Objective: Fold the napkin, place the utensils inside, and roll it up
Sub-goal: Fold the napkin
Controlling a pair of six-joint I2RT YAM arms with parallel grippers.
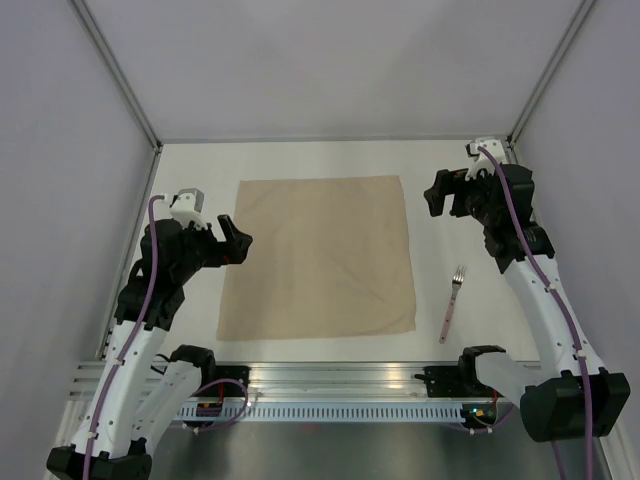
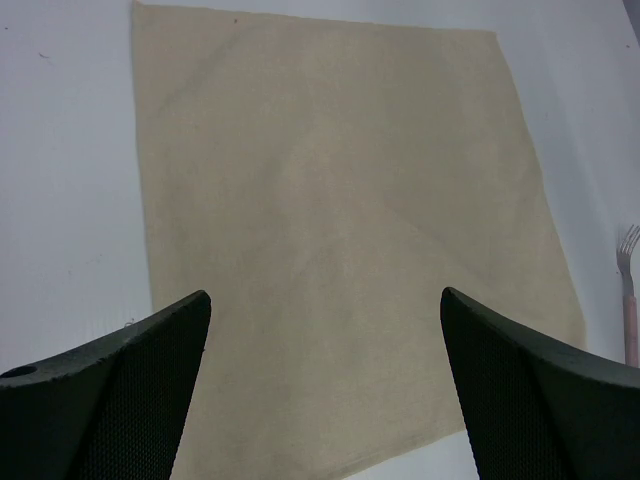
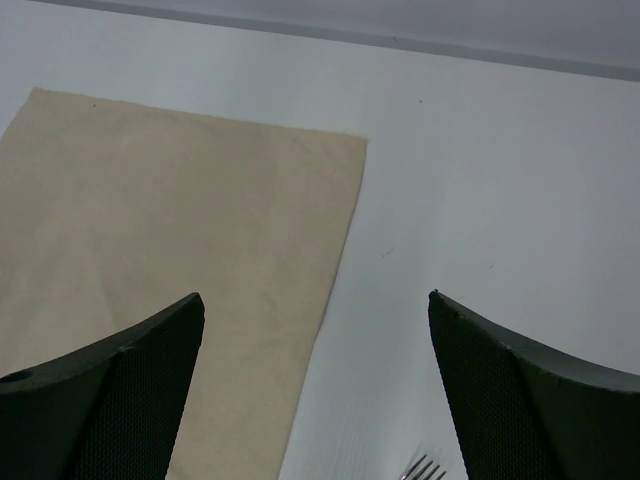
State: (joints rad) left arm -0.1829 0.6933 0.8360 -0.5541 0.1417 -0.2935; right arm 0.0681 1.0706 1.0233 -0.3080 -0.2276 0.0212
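Note:
The tan napkin [image 1: 320, 257] lies flat and unfolded in the middle of the white table; it fills the left wrist view [image 2: 340, 230] and shows at the left of the right wrist view [image 3: 170, 260]. The fork [image 1: 452, 303], pink handle and silver tines, lies on the table just right of the napkin; it shows at the right edge of the left wrist view [image 2: 628, 290], and only its tine tips show in the right wrist view [image 3: 425, 469]. My left gripper [image 1: 236, 237] is open and empty above the napkin's left edge. My right gripper [image 1: 437, 194] is open and empty beyond the napkin's far right corner.
Grey walls with metal corner posts [image 1: 115, 70] enclose the table on three sides. A slotted metal rail [image 1: 330, 385] runs along the near edge between the arm bases. Bare white table [image 1: 300, 158] borders the napkin.

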